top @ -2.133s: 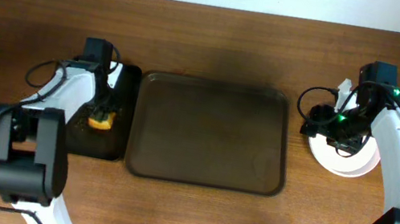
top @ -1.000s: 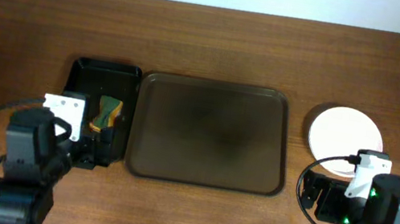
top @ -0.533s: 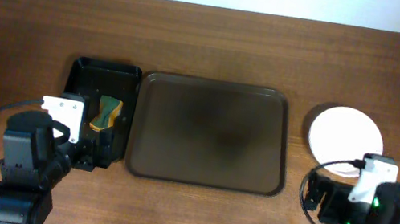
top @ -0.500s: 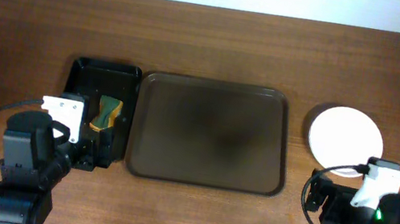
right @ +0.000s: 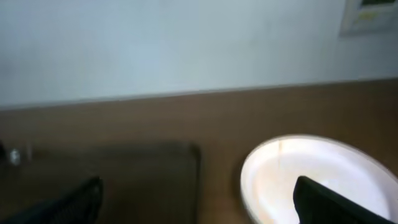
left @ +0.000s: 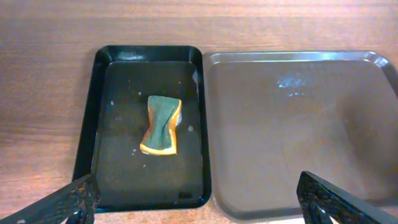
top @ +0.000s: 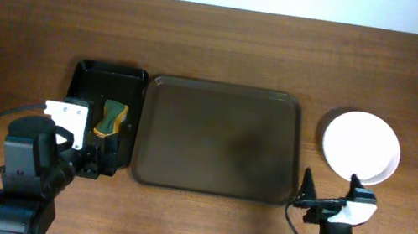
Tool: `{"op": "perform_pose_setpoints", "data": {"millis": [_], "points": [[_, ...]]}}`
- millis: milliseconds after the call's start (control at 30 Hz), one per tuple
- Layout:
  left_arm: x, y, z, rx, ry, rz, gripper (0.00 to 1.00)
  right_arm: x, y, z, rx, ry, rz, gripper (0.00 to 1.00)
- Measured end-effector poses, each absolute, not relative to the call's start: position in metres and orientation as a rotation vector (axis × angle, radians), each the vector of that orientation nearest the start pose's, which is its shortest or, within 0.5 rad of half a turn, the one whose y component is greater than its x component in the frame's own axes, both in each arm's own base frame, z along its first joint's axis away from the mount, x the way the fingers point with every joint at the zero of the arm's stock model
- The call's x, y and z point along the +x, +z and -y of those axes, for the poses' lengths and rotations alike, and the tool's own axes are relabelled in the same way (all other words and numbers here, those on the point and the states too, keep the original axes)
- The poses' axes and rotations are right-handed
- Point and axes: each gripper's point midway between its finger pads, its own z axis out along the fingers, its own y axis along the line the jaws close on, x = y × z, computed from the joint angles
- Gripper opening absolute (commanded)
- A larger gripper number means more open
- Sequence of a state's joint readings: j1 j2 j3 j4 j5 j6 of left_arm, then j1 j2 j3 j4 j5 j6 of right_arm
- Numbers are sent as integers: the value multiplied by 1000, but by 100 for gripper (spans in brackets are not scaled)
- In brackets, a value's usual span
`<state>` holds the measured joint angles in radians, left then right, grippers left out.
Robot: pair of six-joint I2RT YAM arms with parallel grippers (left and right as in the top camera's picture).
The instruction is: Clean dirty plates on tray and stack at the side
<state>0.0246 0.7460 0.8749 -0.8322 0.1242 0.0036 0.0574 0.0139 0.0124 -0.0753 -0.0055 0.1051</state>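
Note:
The dark brown tray [top: 220, 139] lies mid-table with nothing on it. To its right, off the tray, white plates [top: 361, 146] sit stacked, the top one white, a lower rim peeking out at the right. My left gripper [top: 97, 158] hovers open over the near end of the black tray, with the brown tray [left: 298, 130] to its right in the wrist view. My right gripper [top: 328, 190] stands open near the table's front, just short of the plates [right: 311, 177]; its wrist view is blurred. Nothing is between either pair of fingers.
A narrow black tray [top: 80, 104] adjoins the brown tray's left side and holds a green-and-yellow sponge [top: 112, 117], also seen as the sponge [left: 161, 124] in the left wrist view. Both arm bases stand at the near table edge. A pale wall rises behind the table.
Both arms have pulled back from the far positions, left from the sponge, right from the plates. In the last second the right arm shifted near the stack, which was already mostly in view.

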Motion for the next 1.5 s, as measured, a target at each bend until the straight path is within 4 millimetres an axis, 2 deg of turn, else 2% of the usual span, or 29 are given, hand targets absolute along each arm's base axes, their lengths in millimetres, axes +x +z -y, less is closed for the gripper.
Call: {"op": "perform_pose_setpoints", "data": {"millis": [167,667,833,900,1000,1067,1167,1300,1333,1433,1500], "points": [[248,225,15,42,-126,-2271,100,246,158,-19,-32,100,-1648,98],[248,225,15,42,-126,-2271,100,246,158,-19,-35,98,-1647,98],[237,232,14,45,-110,-2199,100,246,158,-19,-36,98,-1647,98],[232,227,14,51,-103,-2111,100,246,158,-19,-37,98,-1647,98],[229,198,14,56,-94,-1992,100,246,158,-19,-38,100,-1647,98],[231,190,14,57,-88,-1913,100,246,158,-19,-38,99,-1646,98],[239,193,13,62,-79,-1702,100,245,158,-19,-38,100,-1645,99],[243,202,13,71,-67,-1508,100,245,159,-20,-40,102,-1645,98],[244,197,13,71,-67,-1511,100,245,159,-20,-40,102,-1645,98],[245,163,13,66,-74,-1630,100,245,159,-20,-42,99,-1645,98],[246,161,13,65,-75,-1637,100,245,159,-20,-42,99,-1645,98]]}}
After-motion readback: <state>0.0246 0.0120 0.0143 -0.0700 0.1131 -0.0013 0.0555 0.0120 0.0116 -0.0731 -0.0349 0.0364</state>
